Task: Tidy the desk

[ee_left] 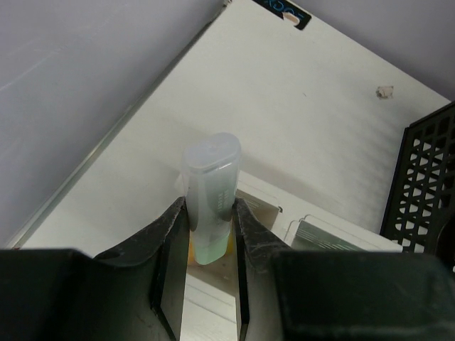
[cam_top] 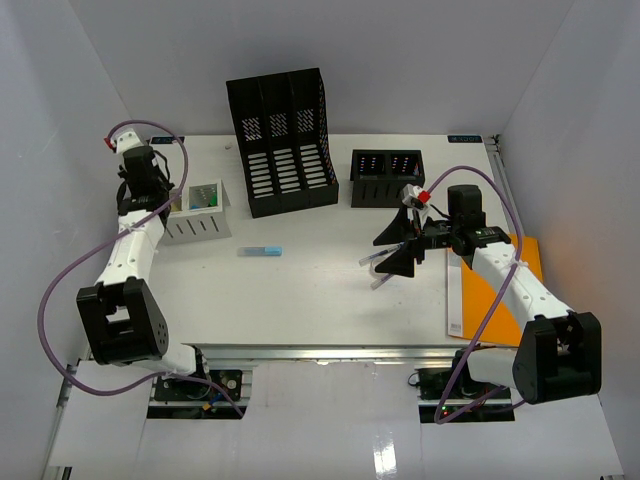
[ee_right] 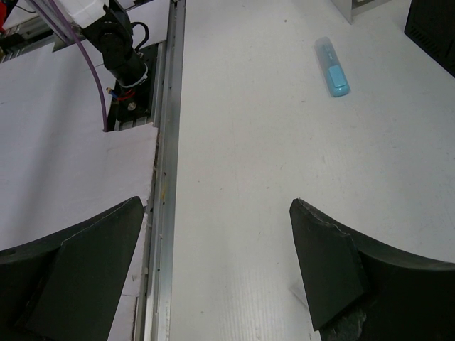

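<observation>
The white desk (cam_top: pixel 320 300) has a silver rail (cam_top: pixel 330 350) along its front edge; the rail also shows in the right wrist view (ee_right: pixel 162 177). My left gripper (cam_top: pixel 168 203) is shut on a pale green highlighter (ee_left: pixel 211 188), held cap-forward over the white mesh organizer (cam_top: pixel 197 214) at the left. In the left wrist view the gripper (ee_left: pixel 211 213) has the organizer's rim (ee_left: pixel 313 227) just beyond it. My right gripper (cam_top: pixel 390 250) is wide open and empty above the desk's middle right (ee_right: pixel 217 206). A blue highlighter (cam_top: pixel 260 251) lies flat mid-desk, also in the right wrist view (ee_right: pixel 332 67).
A tall black magazine file (cam_top: pixel 285 140) stands at the back centre. A low black tray (cam_top: pixel 387 178) sits to its right. An orange folder on white paper (cam_top: pixel 500 290) lies under the right arm. White walls enclose the desk on three sides.
</observation>
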